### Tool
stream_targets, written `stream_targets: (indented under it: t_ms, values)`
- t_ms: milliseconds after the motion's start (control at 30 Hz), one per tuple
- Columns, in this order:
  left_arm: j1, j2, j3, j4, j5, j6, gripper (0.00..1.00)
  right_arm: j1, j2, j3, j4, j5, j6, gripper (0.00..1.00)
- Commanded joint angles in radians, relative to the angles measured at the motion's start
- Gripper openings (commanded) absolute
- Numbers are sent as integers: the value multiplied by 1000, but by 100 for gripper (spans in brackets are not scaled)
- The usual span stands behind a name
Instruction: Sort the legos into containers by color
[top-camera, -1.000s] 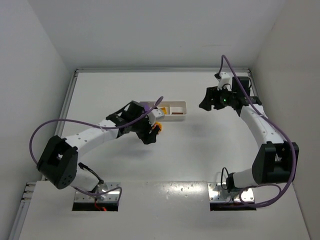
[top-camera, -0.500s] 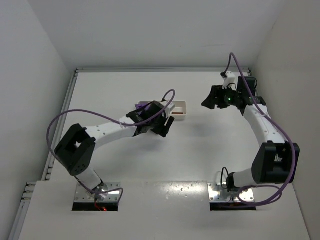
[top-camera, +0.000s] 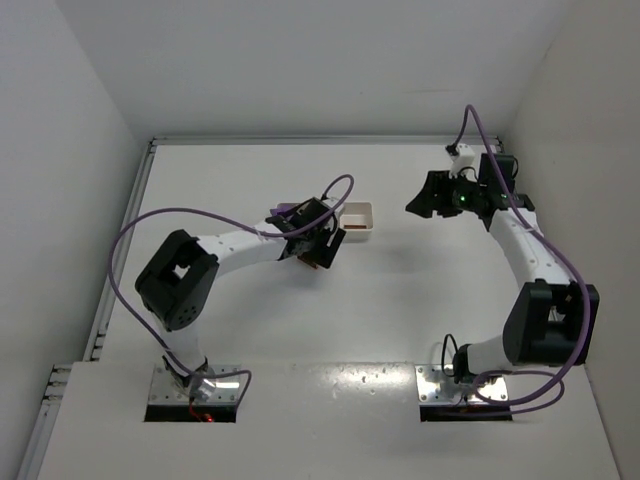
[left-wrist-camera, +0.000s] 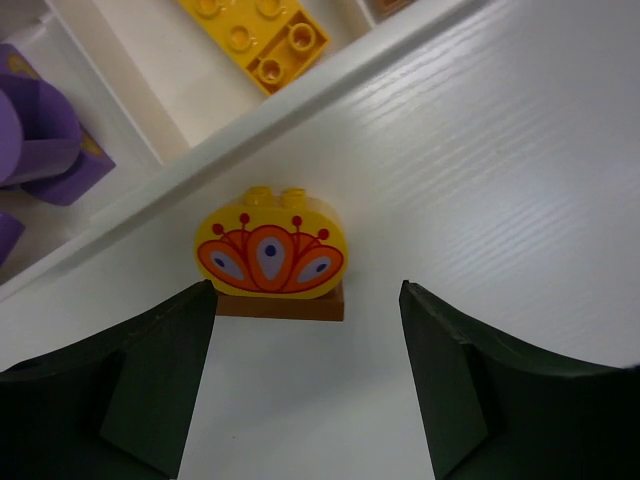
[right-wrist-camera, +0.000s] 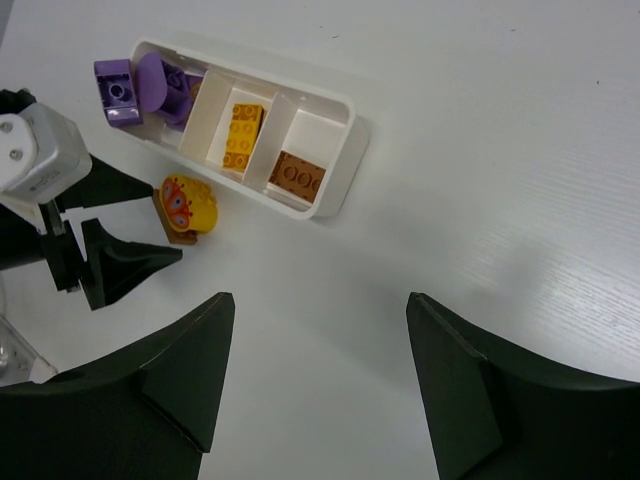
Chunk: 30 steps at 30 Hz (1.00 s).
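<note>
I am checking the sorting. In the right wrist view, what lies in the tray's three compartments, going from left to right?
purple legos → yellow-orange lego → reddish-brown lego

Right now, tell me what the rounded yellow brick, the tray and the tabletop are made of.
Rounded yellow brick: moulded plastic, smooth with a slight sheen, printed pattern, studs on top. Tray: likely thin white plastic, glossy, rounded corners. Tabletop: probably white-painted or laminated board, fine grain lines showing.
</note>
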Motion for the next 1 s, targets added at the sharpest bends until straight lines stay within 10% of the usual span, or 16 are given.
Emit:
stream_targets:
  t_ms: [0, 633, 967]
  values:
    - [35, 9, 34, -18, 2, -9, 80, -6, 4, -13, 42, -33, 9, 70]
    - [77, 110, 52, -9, 81, 10, 82, -6, 32, -13, 51, -42, 9, 70]
    - [77, 83, -6, 32, 172, 54, 61, -15, 21, -22, 51, -42, 9, 70]
